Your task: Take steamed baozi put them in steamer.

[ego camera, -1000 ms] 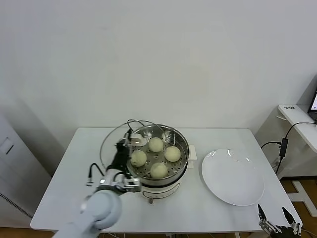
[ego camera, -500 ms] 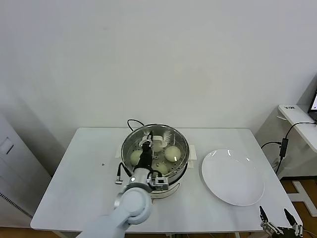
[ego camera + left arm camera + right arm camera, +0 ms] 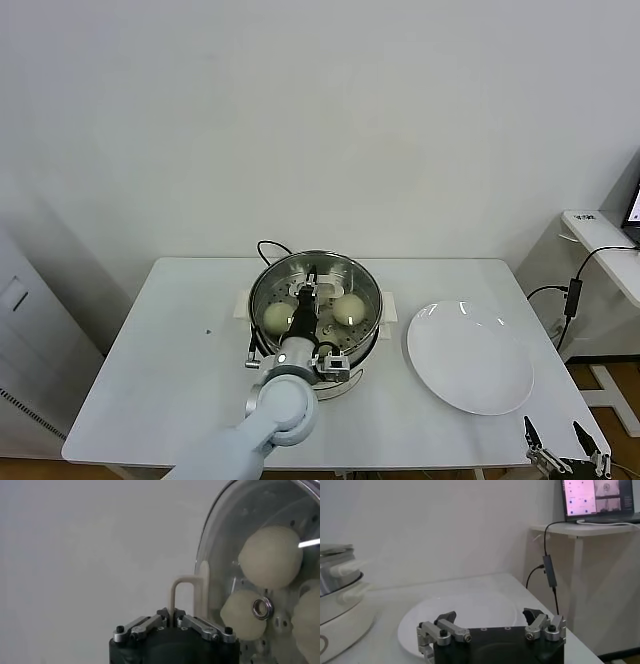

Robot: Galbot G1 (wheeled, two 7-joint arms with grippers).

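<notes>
Near the middle of the tabletop [image 3: 180,300], closer to its rear edge, stands the steamer [image 3: 316,318] — a round steel pot on a white electric base, with a black cord [image 3: 268,246] looping behind it toward the rear edge. Over the pot sits a round glass lid [image 3: 270,290]; whether it rests fully on the rim cannot be told. Through the glass, the steamed baozi [image 3: 348,309] lie on the perforated tray. The head view shows two clearly, one on each side of the arm; the left wrist view shows more, packed close together.

The left gripper [image 3: 306,296] reaches from the front edge over the pot. Its fingers are together, clamped on the lid handle [image 3: 181,596] — a cream-coloured loop that rises straight from between the fingertips in the left wrist view.

Toward the right edge of the tabletop lies a flat white plate [image 3: 468,358], just beside the steamer but apart from it.

The right gripper [image 3: 560,446] hangs over the front right corner of the tabletop, fingers spread wide with nothing between them. From its wrist view, the plate rim and the steamer wall show ahead, and a laptop [image 3: 600,499] stands on a side desk.
</notes>
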